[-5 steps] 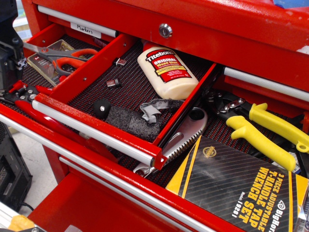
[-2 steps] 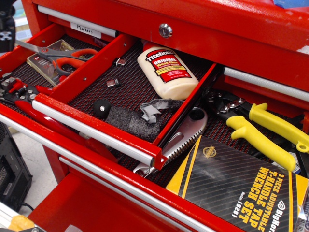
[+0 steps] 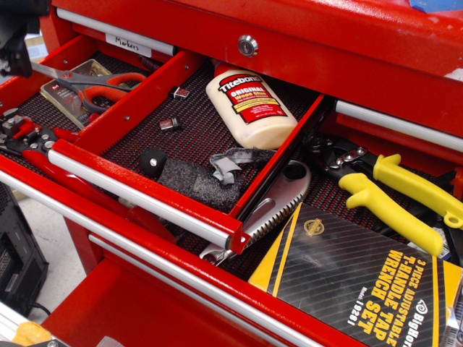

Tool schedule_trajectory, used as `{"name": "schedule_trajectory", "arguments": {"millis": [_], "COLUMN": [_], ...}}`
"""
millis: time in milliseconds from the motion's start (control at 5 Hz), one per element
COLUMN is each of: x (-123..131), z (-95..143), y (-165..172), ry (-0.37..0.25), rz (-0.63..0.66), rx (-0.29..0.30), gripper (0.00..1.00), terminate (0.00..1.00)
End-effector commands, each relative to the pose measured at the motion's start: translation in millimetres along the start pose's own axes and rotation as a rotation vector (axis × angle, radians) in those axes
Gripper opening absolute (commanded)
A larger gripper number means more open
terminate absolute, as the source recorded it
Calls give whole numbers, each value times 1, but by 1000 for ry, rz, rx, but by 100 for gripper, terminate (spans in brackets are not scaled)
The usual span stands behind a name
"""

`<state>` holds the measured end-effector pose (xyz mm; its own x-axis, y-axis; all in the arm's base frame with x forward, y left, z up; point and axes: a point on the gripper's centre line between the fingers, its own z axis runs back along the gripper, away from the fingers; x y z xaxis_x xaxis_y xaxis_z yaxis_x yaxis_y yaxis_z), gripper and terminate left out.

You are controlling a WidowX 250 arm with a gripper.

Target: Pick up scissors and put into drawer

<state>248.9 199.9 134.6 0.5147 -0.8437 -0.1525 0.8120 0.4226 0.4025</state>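
The scissors (image 3: 87,82) lie flat in the wide lower drawer at the far left, on a packaged item. Their silver blades point left and their red-orange handles point right, against the outer left wall of the narrow drawer. The narrow red drawer (image 3: 137,95) stands pulled open in the middle, with a silver bar handle (image 3: 141,195) and black mesh liner. My gripper (image 3: 13,32) shows only as a dark shape at the top left corner, above and left of the scissors' blade tips. Its fingers are cut off by the frame edge.
In the narrow drawer lie a wood glue bottle (image 3: 249,108), a black knob (image 3: 153,160), a dark pad with a grey scrap (image 3: 230,162) and small metal bits. Red-handled pliers (image 3: 29,136) lie front left. A saw (image 3: 271,210), yellow snips (image 3: 394,194) and a tap wrench box (image 3: 362,285) lie to the right.
My gripper has risen from beside the pliers at the left edge to the top left corner. The scissors and the drawer contents have not moved.
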Motion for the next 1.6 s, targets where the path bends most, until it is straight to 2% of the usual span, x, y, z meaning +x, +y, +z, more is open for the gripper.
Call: {"name": "schedule_trajectory", "arguments": {"millis": [0,200,600,1000,1200,1400], "x": [15,22,29,30,32,33], "z": [-5,-20,-47,-66,-72,-80], "y": [19,28,36,29,27,25], "ry": [-96,-129,-156,-203,-207,-217], "rz": [-250,-275,-324,-290,-278,-244], "rx": [59,32,-9,-29,-21,-49], "gripper": [100,100,100,100,100,100], "terminate": [0,0,0,0,0,0]}}
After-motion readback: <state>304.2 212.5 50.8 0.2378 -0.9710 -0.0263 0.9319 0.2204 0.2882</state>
